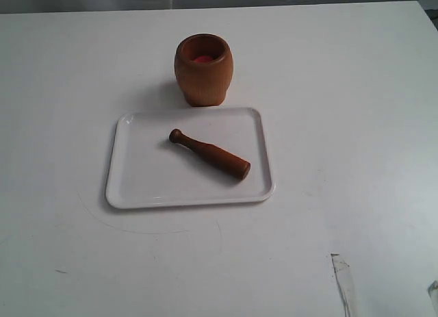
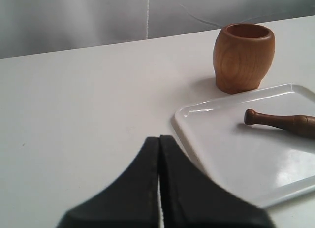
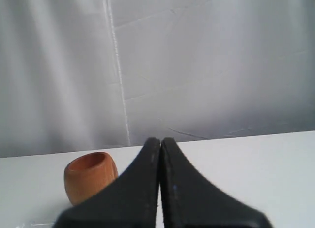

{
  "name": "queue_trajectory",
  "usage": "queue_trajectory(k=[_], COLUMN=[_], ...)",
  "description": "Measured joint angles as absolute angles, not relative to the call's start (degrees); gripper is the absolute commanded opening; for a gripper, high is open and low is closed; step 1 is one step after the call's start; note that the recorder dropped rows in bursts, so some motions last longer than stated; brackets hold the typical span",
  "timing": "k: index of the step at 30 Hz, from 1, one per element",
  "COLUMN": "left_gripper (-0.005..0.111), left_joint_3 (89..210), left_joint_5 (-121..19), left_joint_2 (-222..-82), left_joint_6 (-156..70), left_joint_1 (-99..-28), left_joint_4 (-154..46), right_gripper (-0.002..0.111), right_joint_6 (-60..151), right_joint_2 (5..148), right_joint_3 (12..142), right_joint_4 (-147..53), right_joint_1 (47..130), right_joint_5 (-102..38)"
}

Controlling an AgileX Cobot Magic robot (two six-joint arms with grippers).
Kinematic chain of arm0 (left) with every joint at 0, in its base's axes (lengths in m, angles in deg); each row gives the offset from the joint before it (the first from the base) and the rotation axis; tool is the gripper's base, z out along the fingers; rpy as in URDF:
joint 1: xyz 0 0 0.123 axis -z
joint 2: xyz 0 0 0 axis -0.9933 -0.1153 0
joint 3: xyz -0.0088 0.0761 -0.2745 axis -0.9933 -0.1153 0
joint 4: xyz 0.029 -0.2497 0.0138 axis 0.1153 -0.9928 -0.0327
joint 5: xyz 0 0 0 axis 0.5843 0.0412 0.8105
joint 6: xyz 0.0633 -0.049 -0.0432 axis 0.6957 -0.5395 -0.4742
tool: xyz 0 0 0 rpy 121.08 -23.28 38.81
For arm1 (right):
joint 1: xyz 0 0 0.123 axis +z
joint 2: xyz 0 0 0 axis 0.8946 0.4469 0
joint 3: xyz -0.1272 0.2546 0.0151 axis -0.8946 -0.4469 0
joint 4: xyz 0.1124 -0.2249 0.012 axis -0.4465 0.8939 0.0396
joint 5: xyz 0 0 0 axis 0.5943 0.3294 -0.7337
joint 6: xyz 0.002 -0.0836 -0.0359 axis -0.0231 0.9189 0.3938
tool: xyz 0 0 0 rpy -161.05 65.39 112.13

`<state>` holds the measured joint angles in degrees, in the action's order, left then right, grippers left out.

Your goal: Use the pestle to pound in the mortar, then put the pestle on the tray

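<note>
The orange-brown wooden mortar (image 1: 203, 69) stands upright just behind the white tray (image 1: 137, 173), something red showing inside it. On the tray lies the dark pestle (image 1: 210, 153), slanted, knob end toward the mortar. Neither arm shows in the exterior view. My left gripper (image 2: 159, 138) is shut and empty, hovering off the tray's corner (image 2: 192, 117); the mortar (image 2: 243, 56) and the pestle's knob end (image 2: 275, 120) lie beyond it. My right gripper (image 3: 160, 140) is shut with nothing in it, and the mortar (image 3: 90, 176) sits past its fingers to one side.
A white tabletop (image 1: 356, 125) carries everything, with a grey curtain behind its far edge (image 3: 197, 65). A strip of clear tape or plastic (image 1: 344, 279) lies near the table's front right.
</note>
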<state>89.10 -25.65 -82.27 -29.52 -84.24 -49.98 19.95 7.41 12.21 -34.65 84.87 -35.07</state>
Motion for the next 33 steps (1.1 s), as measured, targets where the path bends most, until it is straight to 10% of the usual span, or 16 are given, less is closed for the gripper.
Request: queue_trajectory(k=[33], left_gripper=[0.000], left_joint_3=[89.1], left_joint_5=[-25.6], left_joint_2=[-82.3], left_joint_6=[-29.5], left_joint_1=[-84.2], left_joint_4=[-50.0], right_gripper=[0.000], right_joint_6=[45.7], right_joint_2=[6.3], right_joint_3=[12.2], right_joint_4=[-45.2], right_joint_1=[72.5], right_joint_5=[-25.8])
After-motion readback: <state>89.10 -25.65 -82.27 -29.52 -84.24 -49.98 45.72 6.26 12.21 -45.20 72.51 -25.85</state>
